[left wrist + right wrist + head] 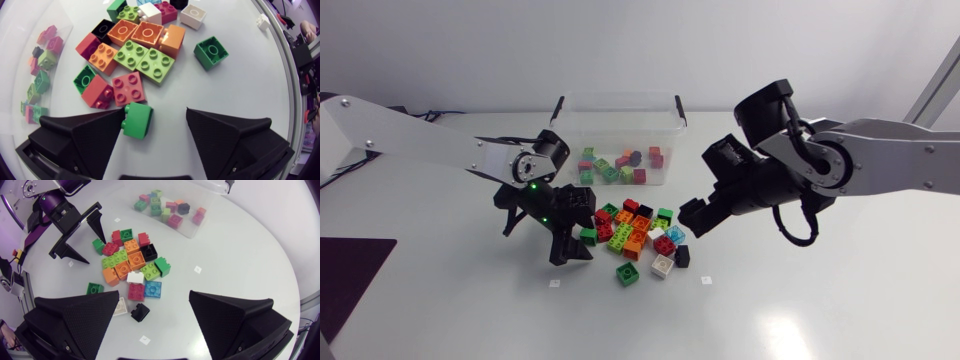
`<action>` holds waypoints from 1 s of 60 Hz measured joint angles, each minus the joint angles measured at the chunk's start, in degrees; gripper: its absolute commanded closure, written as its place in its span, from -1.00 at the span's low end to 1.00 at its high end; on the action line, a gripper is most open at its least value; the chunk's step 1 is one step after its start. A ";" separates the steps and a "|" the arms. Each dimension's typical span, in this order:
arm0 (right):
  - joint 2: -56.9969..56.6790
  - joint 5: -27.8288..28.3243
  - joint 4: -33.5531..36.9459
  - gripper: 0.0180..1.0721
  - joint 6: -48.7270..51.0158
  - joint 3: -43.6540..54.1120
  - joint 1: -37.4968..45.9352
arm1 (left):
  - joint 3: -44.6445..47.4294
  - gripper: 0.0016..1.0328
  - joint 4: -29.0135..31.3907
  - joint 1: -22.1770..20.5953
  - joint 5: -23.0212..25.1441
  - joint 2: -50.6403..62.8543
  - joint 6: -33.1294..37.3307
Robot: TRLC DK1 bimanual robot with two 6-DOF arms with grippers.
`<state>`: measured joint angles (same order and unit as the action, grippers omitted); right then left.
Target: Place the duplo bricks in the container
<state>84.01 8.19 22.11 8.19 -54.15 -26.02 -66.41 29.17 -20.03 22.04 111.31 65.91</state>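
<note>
**Two open grippers by a pile of bricks**

A pile of bricks [635, 232] lies in the middle of the white table [820, 300]. They are red, orange, green, pink, blue, white and black, and they sit close together.

The clear container [570, 125] stands behind the pile, a little way off. Some bricks are inside it [618, 165], mostly green and pink ones.

The left gripper [156, 112] is down low at the left side of the pile. Its two fingers are spread wide. A small green brick [137, 120] lies on the table between them, right up against one finger [85, 135]. I think it touches that finger, but it is dark there and hard to see. The other finger stands well away from it, so the brick is not being pinched. Just ahead of it lie a pink brick [128, 87] and a red brick [97, 92].

The right gripper [154, 294] hangs over the right side of the pile. Its fingers are spread wide too, and it holds nothing. A blue brick [152, 289] and a little black brick [140, 312] lie on the table below it.

One more green brick [627, 273] sits alone at the front of the pile, a little apart from the rest.
</note>
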 measured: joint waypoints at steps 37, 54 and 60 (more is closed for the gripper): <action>16.98 -7.13 5.44 -0.70 -4.83 -6.21 -4.44 | 1.27 0.44 9.33 -0.02 -0.28 -5.29 0.22; 19.78 -8.52 6.69 -0.45 -5.31 -7.15 -4.79 | 1.42 0.44 12.59 3.02 -0.22 -19.58 0.13; 20.50 -8.72 6.67 -0.33 -5.42 -7.15 -4.66 | -0.13 0.44 12.98 3.06 -0.15 -22.84 -1.14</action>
<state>104.51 -0.54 28.77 2.76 -61.30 -30.68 -66.54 42.15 -16.97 21.89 88.47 64.77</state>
